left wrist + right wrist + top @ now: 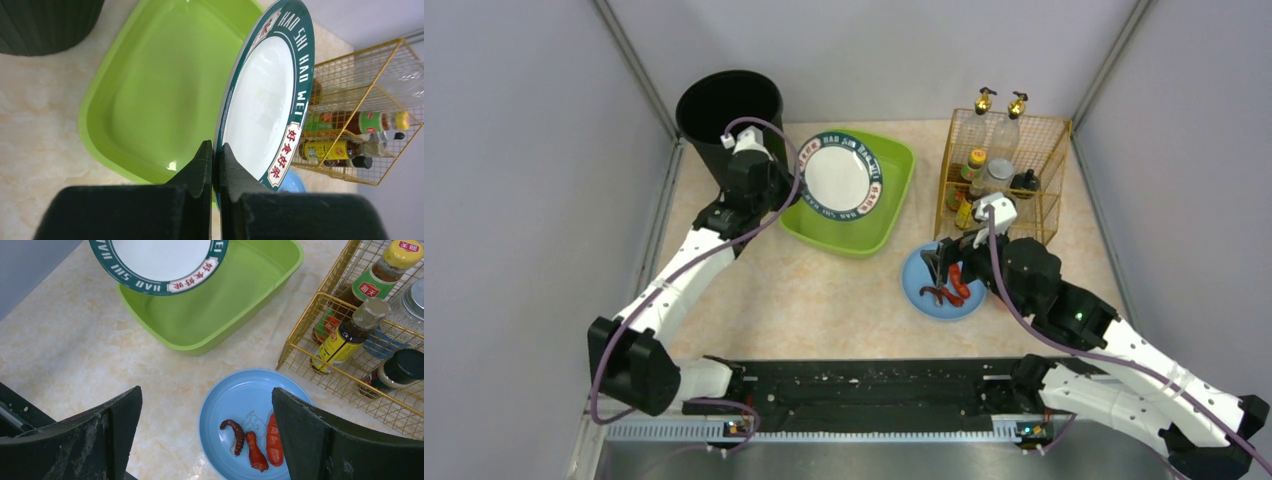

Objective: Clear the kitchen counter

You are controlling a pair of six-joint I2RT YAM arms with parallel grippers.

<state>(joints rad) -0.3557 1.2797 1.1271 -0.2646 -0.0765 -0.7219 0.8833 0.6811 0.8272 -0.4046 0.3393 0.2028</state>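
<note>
Now: we hold white plate (260, 95) by rim in left claw (215, 150), jaws pinched, plate tilted over green tray (145, 95) just beyond claw. Under our claws lie green tray and blue plate. Our right claw (205, 395) gapes wide, empty, above blue plate (240, 400) with red food scraps (256, 442).

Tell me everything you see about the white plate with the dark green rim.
The plate is round, white in the middle, with a dark green rim bearing white letters and red Chinese labels. It looks glossy and empty. The left pincer is shut on its edge and holds it above the green tray; nothing else seems to touch it.
</note>
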